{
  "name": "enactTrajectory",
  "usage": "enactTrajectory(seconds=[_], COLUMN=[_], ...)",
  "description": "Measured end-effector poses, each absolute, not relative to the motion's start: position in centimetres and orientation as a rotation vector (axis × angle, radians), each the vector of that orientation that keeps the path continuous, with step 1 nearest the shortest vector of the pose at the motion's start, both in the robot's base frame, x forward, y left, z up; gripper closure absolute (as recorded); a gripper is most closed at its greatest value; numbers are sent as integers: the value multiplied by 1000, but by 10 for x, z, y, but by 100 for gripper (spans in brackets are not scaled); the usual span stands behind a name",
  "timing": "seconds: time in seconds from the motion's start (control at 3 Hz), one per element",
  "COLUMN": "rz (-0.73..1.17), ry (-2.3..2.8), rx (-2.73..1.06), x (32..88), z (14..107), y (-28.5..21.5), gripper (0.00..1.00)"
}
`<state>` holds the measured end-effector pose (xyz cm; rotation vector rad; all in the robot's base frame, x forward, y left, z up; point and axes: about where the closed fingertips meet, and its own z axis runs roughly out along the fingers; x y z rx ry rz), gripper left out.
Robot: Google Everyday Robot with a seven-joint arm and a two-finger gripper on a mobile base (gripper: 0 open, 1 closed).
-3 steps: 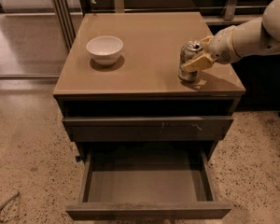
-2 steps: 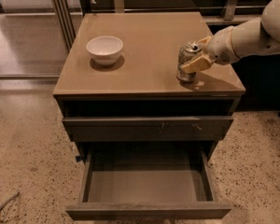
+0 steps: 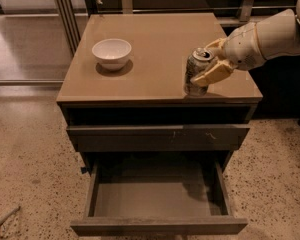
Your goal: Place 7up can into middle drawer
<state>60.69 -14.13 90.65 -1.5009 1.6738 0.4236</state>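
At the right front of the cabinet top (image 3: 155, 29), the gripper (image 3: 206, 61) grasps the 7up can (image 3: 196, 71).

Seen from above and in front, the white arm (image 3: 275, 34) reaches in from the upper right of the frame. Its two tan fingers (image 3: 216, 73) are clamped on the can's right side, one up by the silver lid and one lower across the label. The can is held just above the brown surface near the front right corner. A white bowl (image 3: 112, 53) sits well apart from it, toward the upper left of the same surface. Below the top, a grey drawer front (image 3: 157, 136) with small pale scratches is pushed in. Under it, at the bottom of the frame, the middle drawer (image 3: 160, 226) is pulled out, showing its smooth grey floor and thin side walls. The cabinet stands on speckled flooring (image 3: 30, 159).
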Motion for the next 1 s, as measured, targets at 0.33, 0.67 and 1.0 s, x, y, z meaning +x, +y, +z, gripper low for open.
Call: enactTrajectory(seconds=[0.33,0.67,1.0], rz=[542,611,611], ry=[1627,1632,1634], rx=[-1594,-1664,-1683], x=[563,543,538], z=[932,925,902], y=[-130,-128,-123], gripper=[100,100,100])
